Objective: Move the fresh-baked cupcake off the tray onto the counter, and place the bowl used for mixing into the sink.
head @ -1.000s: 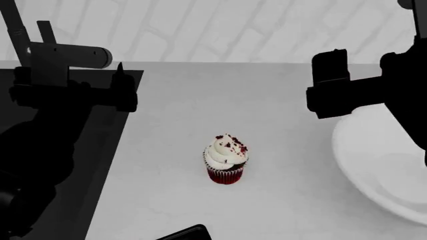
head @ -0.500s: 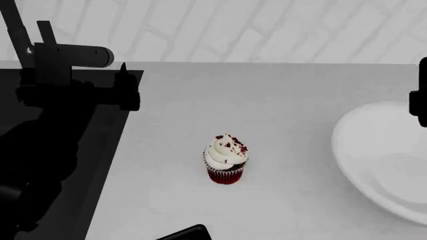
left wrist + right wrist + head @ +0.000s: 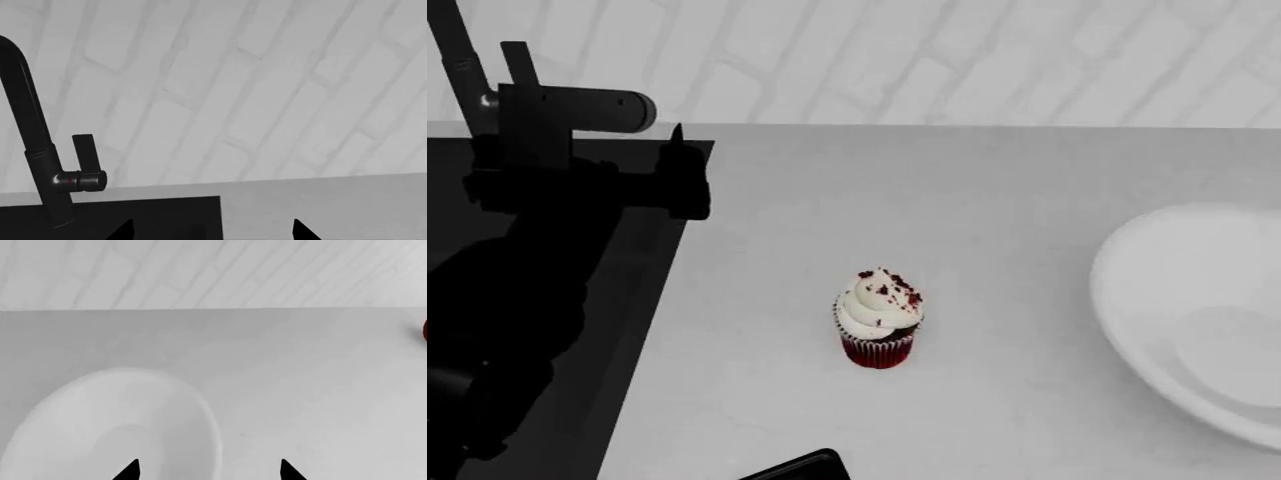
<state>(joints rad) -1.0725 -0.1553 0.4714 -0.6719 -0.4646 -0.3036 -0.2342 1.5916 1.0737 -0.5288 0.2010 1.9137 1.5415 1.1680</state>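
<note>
The cupcake (image 3: pixel 878 330) stands upright on the light counter (image 3: pixel 961 200), off the tray, with nothing touching it. Only a black corner of the tray (image 3: pixel 795 468) shows at the near edge. The white bowl (image 3: pixel 1194 320) rests on the counter at the right. In the right wrist view the bowl (image 3: pixel 113 430) lies just beyond my open right gripper (image 3: pixel 208 472), whose fingertips straddle its rim. That gripper is out of the head view. My left gripper (image 3: pixel 212 232) hangs open and empty over the black sink's (image 3: pixel 167 215) right edge.
A dark faucet (image 3: pixel 467 70) with a side lever (image 3: pixel 83 155) rises behind the sink (image 3: pixel 647 290). A white brick wall (image 3: pixel 894 60) backs the counter. A small red object (image 3: pixel 424 330) shows at the edge of the right wrist view.
My right arm has withdrawn to the right and left the head view, uncovering the bowl. The left arm has barely shifted. The cupcake has not moved.
</note>
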